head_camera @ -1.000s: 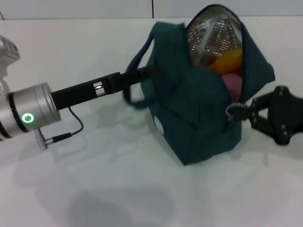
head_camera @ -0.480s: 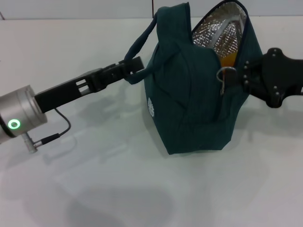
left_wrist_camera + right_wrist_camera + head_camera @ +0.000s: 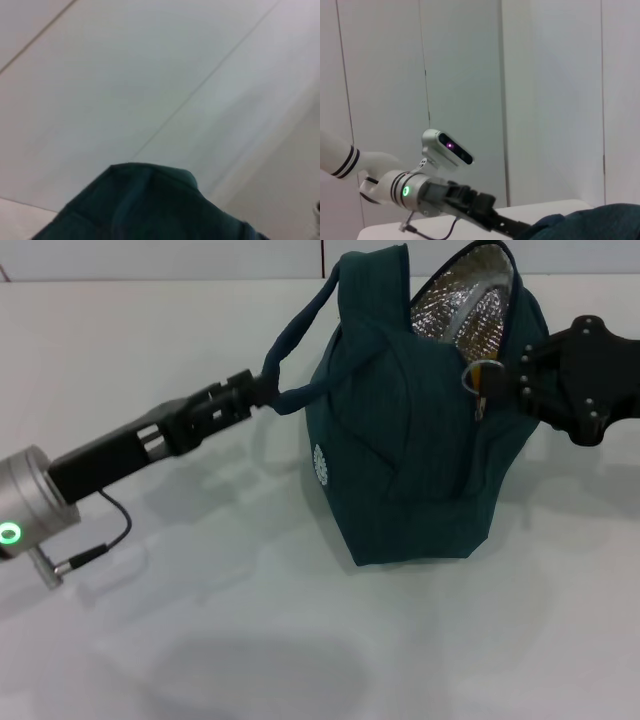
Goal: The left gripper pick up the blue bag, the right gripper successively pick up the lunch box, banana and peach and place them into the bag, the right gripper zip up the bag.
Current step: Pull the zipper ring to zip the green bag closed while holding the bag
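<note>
A smooth white tabletop [image 3: 250, 640] fills the foreground of the head view, with soft grey shadows on it. Behind it stands a pale panelled wall [image 3: 545, 90] with thin vertical seams, and a thin red vertical line [image 3: 323, 258] marks a seam between wall panels.

Two pale robot arms with dark grippers

The left gripper [image 3: 262, 390] was slim and black behind a silver cylinder with a green ring light and thin cable; the right gripper [image 3: 505, 383] was black, screw-studded.
</note>
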`<state>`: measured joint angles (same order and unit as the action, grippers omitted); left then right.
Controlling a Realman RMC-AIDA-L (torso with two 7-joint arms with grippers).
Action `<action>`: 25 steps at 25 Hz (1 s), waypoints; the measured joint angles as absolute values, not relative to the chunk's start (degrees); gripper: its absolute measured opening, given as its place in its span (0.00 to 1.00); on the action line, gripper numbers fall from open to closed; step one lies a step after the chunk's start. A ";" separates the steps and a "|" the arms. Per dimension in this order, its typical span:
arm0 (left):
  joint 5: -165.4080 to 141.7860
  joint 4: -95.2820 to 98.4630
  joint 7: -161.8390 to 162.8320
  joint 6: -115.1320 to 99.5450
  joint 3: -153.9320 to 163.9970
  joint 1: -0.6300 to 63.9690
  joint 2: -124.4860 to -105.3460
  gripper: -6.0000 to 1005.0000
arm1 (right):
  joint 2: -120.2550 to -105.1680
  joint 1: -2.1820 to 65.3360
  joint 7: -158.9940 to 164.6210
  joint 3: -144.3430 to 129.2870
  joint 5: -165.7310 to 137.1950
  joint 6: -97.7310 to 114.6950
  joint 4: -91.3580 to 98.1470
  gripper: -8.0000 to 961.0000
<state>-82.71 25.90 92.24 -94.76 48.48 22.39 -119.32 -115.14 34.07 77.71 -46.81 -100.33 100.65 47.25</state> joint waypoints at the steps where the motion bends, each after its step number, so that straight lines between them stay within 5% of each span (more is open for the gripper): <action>1: -82.94 25.94 91.45 -95.37 48.59 22.08 -119.31 0.89 | -115.13 34.20 78.17 -46.84 -100.33 100.68 47.50 0.03; 15: -87.16 25.82 86.79 -99.12 49.65 20.30 -119.61 0.89 | -113.92 38.97 87.28 -46.64 -100.52 97.63 51.49 0.03; 25: -85.84 21.66 82.49 -98.66 50.16 23.24 -119.87 0.89 | -114.68 44.54 92.62 -54.36 -100.90 96.98 50.99 0.04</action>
<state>-85.85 21.66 82.49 -98.66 50.16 23.24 -119.87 -114.68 44.54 92.62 -54.36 -100.90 96.98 50.99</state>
